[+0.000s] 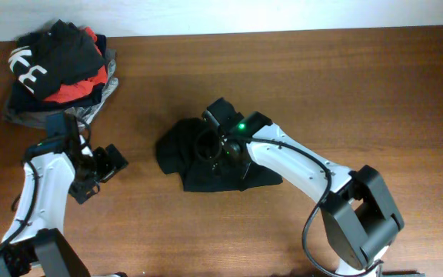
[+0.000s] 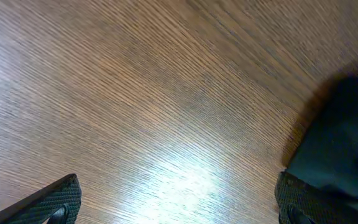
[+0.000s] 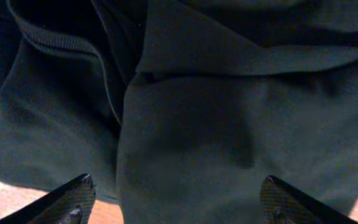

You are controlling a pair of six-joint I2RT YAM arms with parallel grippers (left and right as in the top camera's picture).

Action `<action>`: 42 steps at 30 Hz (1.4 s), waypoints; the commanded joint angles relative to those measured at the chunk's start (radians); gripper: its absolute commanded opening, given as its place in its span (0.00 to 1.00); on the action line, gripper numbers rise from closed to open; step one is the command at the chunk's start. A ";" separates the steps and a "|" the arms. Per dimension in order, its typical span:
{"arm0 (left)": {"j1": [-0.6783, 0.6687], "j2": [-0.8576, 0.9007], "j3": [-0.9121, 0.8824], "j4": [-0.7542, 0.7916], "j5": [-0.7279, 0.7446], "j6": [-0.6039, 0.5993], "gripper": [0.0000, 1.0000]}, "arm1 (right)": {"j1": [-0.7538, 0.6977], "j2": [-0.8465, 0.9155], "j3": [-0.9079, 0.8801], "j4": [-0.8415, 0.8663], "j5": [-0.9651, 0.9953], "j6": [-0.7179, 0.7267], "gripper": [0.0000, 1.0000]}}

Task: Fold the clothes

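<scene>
Wooden desk (image 1: 375, 85), bunched black top (image 1: 183, 154) near its middle. Over the top the right tool (image 3: 178, 193) hangs spread, holding nothing; left tool (image 2: 176, 196) spread, just beside the top. Best to pinch a single outer edge, not stacked layers.

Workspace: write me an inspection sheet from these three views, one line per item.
Surface: brown wooden table, with a patch of glare in the left wrist view.
Job's things: black top bunched at the centre, not folded.
Clutter: pile of garments at the far left corner, black with white letters over red and grey.
Grippers: left gripper open over bare wood; right gripper open, jaws wide above the top.
Cables: black cable loops beside the right arm's base.
Surroundings: pale strip beyond the far edge; nothing else seen.
</scene>
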 commanded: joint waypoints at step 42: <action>0.007 -0.011 -0.010 -0.010 -0.006 -0.005 0.99 | 0.058 0.146 0.253 -0.130 0.096 0.080 0.29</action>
